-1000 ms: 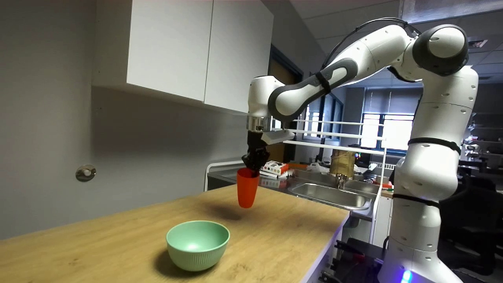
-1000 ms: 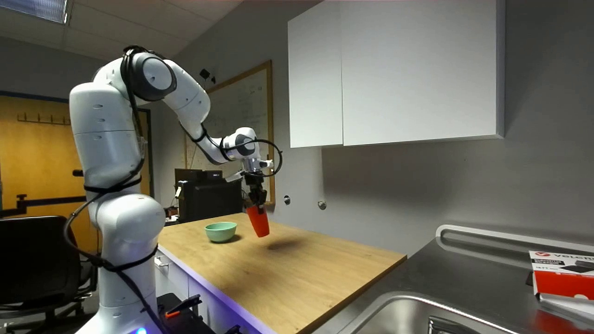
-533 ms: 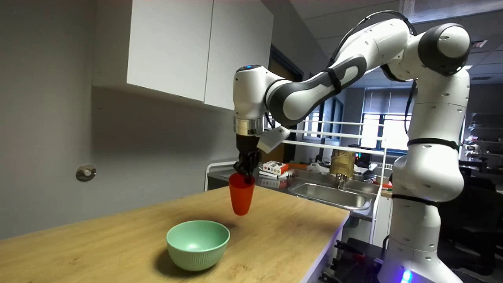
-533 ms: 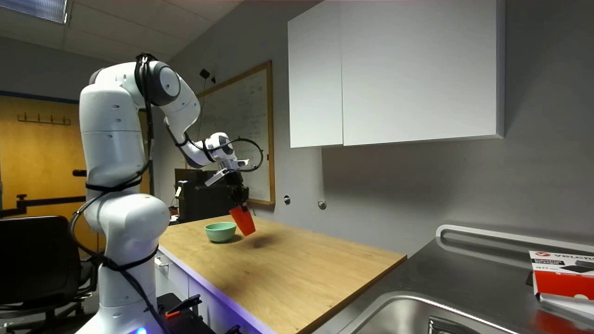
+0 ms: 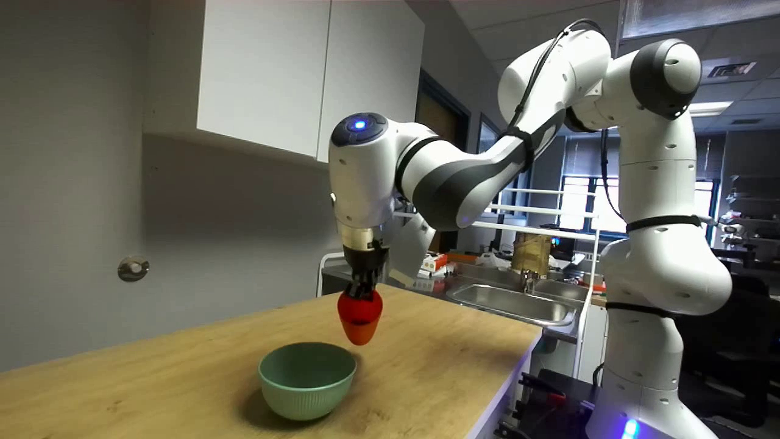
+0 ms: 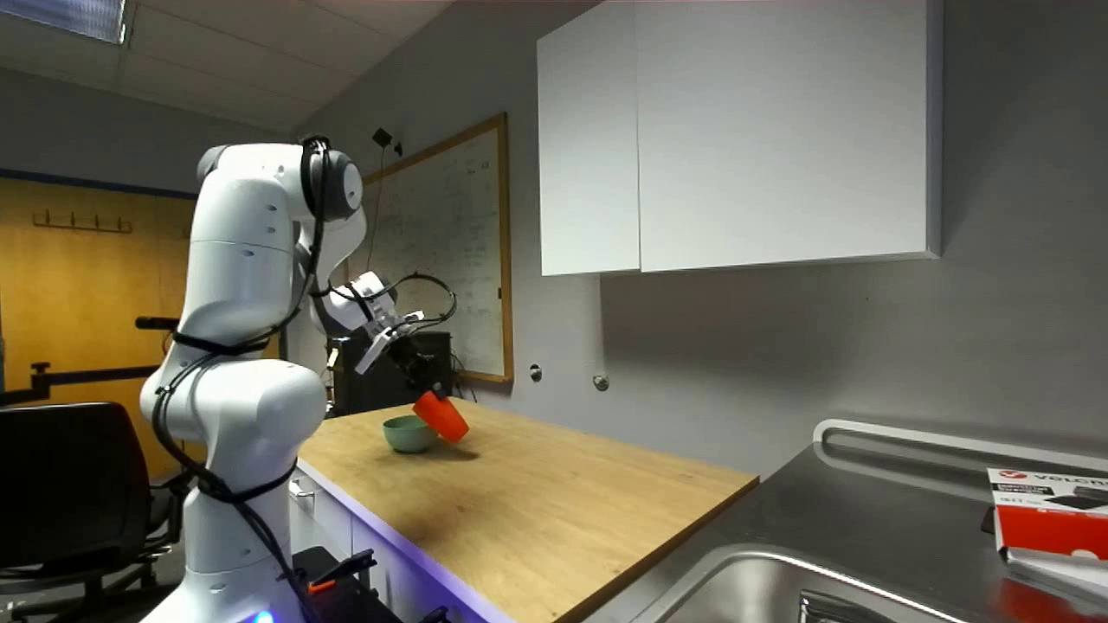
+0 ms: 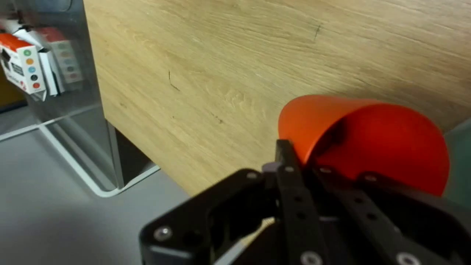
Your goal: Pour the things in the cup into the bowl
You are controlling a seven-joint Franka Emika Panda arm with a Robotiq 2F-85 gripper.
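In an exterior view the far window (image 5: pixel 574 202) glares white, and a broad dark band lies across the dim grey wall (image 5: pixel 231 201) below the wall cabinet (image 5: pixel 265 73). A soft shadow pools beside the bowl (image 5: pixel 308 395) on the bench (image 5: pixel 134 390). In the wrist view, the hand (image 7: pixel 304 163) is near black and out of focus, the bench grain sharper.

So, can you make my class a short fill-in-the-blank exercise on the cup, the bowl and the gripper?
1. The bowl on the counter is pale ____ in colour.
2. Of the cup and the bowl, the gripper holds only the ____.
3. The cup is tilted with its open end toward the ____.
4. In the wrist view, the bowl shows only at the picture's ____ edge.

Missing words: green; cup; bowl; right.
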